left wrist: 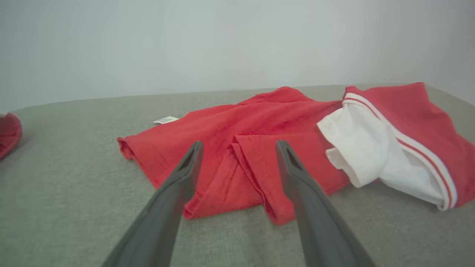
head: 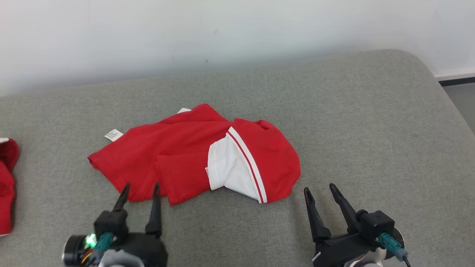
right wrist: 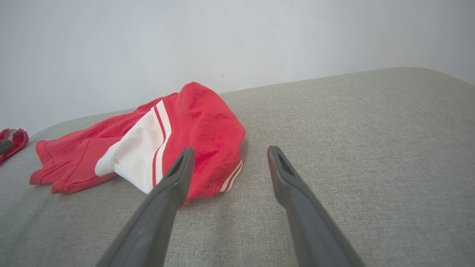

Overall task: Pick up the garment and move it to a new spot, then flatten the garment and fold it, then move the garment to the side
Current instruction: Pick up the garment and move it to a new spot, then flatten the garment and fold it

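The garment [head: 185,155] is red with a white, red-striped part, lying crumpled on the grey cushion [head: 352,122]; a white tag sticks out at its left. My left gripper [head: 141,191] stands open at the garment's near edge, its fingertips over the red hem, nothing held. In the left wrist view the left gripper [left wrist: 239,148] frames a fold of the garment [left wrist: 259,122]. My right gripper [head: 318,190] is open just right of the garment's near right corner, above bare cushion. In the right wrist view the right gripper [right wrist: 230,154] has the garment [right wrist: 200,126] beside its left finger.
Another red cloth item [head: 6,178] lies at the cushion's far left edge. A pale wall [head: 222,33] runs behind the cushion. The cushion's rounded right corner drops to a floor strip [head: 460,100]. Bare cushion stretches to the right.
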`<state>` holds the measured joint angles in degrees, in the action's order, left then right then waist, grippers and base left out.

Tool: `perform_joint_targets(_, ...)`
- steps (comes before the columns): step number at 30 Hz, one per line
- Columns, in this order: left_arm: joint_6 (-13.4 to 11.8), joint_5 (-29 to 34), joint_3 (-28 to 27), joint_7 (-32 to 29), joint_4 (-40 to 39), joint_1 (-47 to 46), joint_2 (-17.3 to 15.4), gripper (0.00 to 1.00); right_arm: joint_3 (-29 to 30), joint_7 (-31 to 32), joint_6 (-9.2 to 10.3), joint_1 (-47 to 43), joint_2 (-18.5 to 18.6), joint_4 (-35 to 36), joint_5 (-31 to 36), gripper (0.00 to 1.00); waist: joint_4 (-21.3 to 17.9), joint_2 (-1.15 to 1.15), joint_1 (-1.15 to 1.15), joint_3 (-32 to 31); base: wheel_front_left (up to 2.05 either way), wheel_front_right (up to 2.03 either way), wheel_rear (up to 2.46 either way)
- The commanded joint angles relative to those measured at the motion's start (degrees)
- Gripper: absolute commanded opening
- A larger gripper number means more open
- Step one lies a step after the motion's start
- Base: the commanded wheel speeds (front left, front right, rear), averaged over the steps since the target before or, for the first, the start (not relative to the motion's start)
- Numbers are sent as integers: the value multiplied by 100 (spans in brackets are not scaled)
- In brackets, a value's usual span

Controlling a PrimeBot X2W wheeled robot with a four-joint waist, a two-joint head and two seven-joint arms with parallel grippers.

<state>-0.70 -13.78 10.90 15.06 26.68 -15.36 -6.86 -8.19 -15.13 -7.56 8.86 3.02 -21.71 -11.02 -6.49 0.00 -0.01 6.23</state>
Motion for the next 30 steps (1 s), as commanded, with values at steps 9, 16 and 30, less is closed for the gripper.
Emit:
perform_joint_targets(9,74,303,-1114,18,-703,1174,152,100,125,-3,14,-220,-18,3,103,100,78,0,1,-261,0,0,0)
perform_joint_targets(16,233,520,-1550,18,-962,1593,283,100,174,-3,14,-323,-18,-40,143,100,134,0,1,-371,0,0,0)
perform_joint_targets(30,411,680,-1662,18,-1056,1618,400,100,-79,-3,14,-148,-21,-56,190,100,163,0,1,-237,0,0,0)
